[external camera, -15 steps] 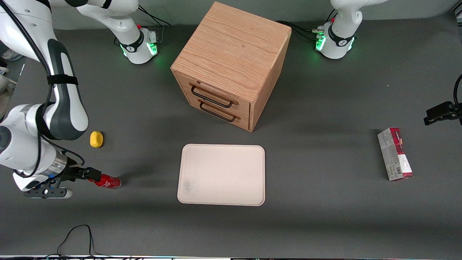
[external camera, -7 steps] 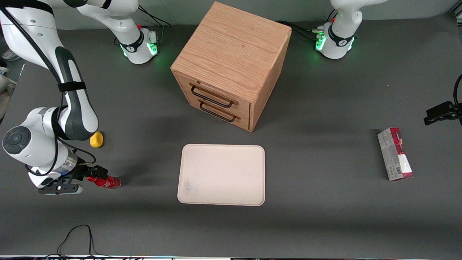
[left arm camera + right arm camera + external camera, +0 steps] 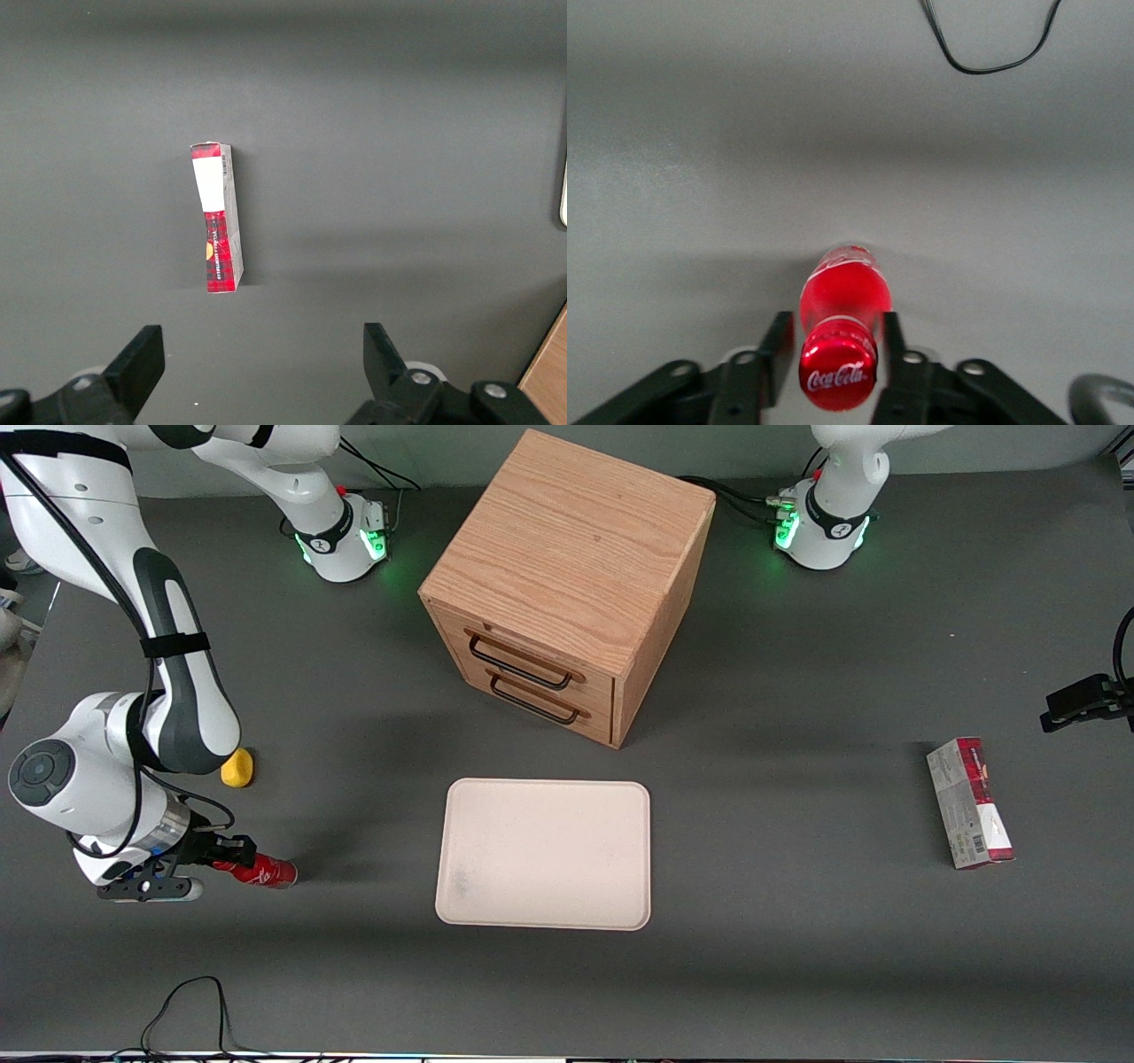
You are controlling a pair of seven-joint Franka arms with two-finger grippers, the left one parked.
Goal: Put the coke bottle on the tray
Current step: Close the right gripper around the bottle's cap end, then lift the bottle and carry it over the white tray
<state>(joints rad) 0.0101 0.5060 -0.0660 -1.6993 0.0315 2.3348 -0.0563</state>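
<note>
The coke bottle (image 3: 268, 873) is small and all red and stands upright on the dark table toward the working arm's end. The right gripper (image 3: 236, 860) is low at the bottle's cap end. In the right wrist view the red cap with white script (image 3: 838, 370) sits between the two black fingers (image 3: 778, 350), with a thin gap on each side; the gripper (image 3: 836, 323) is open around the bottle's neck. The cream-white tray (image 3: 545, 786) lies flat in front of the cabinet, well apart from the bottle, with nothing on it.
A yellow lump (image 3: 236, 768) lies beside the arm, farther from the front camera than the bottle. The wooden drawer cabinet (image 3: 567, 584) stands above the tray. A red-and-grey carton (image 3: 970, 802) lies toward the parked arm's end. A black cable (image 3: 186, 1005) loops near the table's front edge.
The right arm's wrist and elbow have swung toward the bottle, bringing the fingers around its cap end. The bottle and tray have not moved.
</note>
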